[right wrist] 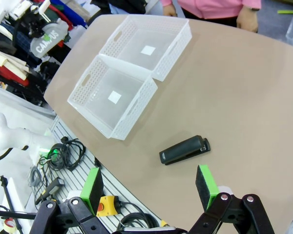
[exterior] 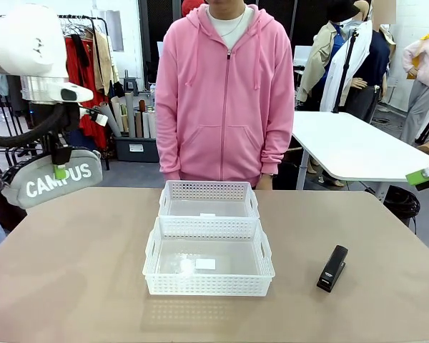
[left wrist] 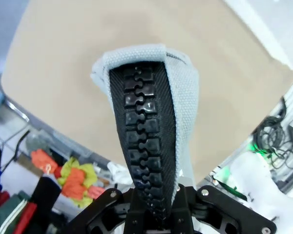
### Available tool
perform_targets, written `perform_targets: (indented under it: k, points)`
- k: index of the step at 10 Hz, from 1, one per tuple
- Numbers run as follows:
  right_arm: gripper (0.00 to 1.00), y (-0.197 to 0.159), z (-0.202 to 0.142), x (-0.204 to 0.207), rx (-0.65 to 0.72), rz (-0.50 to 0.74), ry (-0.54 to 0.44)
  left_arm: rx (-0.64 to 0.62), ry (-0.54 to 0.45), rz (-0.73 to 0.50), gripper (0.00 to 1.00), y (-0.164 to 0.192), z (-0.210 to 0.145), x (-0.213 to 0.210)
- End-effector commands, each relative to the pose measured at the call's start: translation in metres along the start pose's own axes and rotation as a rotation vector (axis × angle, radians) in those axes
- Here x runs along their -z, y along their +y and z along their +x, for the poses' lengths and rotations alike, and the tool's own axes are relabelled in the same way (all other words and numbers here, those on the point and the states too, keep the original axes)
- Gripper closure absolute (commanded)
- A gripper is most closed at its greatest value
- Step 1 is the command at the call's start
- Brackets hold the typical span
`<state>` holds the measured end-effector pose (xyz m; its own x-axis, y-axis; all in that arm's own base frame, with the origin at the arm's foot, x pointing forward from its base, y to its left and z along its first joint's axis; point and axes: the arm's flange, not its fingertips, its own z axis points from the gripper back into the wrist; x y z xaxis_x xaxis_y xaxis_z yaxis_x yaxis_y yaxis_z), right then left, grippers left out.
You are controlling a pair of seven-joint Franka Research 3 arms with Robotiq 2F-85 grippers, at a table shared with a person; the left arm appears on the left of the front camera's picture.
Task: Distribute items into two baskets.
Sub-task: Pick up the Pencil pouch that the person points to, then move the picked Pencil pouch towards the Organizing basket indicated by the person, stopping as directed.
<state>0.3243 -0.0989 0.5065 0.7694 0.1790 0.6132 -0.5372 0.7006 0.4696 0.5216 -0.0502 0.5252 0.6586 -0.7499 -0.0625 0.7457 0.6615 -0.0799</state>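
My left gripper (exterior: 59,171) is shut on the grey "CAMPUS" pouch (exterior: 51,181) and holds it in the air off the table's left edge. In the left wrist view the pouch (left wrist: 145,131) with its black zip rises from between my fingers over the table. The pouch (right wrist: 48,40) also hangs far off in the right wrist view. Two white lattice baskets stand end to end mid-table, the near basket (exterior: 209,284) and the far basket (exterior: 209,191), both holding nothing but a label. The black stapler (exterior: 332,268) lies at the right. My right gripper (right wrist: 151,187) hangs open to the right of the stapler (right wrist: 184,150).
A person in a pink hoodie (exterior: 225,93) stands at the far edge behind the baskets, one hand (right wrist: 247,20) resting by the table. Cables and a yellow box (right wrist: 105,206) lie on a ribbed metal platform beyond the table's near edge. A white table (exterior: 350,146) stands at the back right.
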Motion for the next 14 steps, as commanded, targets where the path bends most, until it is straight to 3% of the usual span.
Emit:
perform_targets:
  k: [1,5,14]
  points:
    - [0.00,0.001,0.001,-0.001,-0.010,0.010,-0.011,0.050,-0.023,-0.078,1.00,-0.006,-0.012,-0.001]
    - [0.00,0.001,0.001,-0.001,-0.010,0.010,-0.011,0.093,0.019,-0.020,1.00,-0.027,-0.009,-0.006]
    - [0.00,0.001,0.001,-0.001,-0.010,0.010,-0.011,0.067,-0.009,-0.049,1.00,-0.018,-0.003,-0.004]
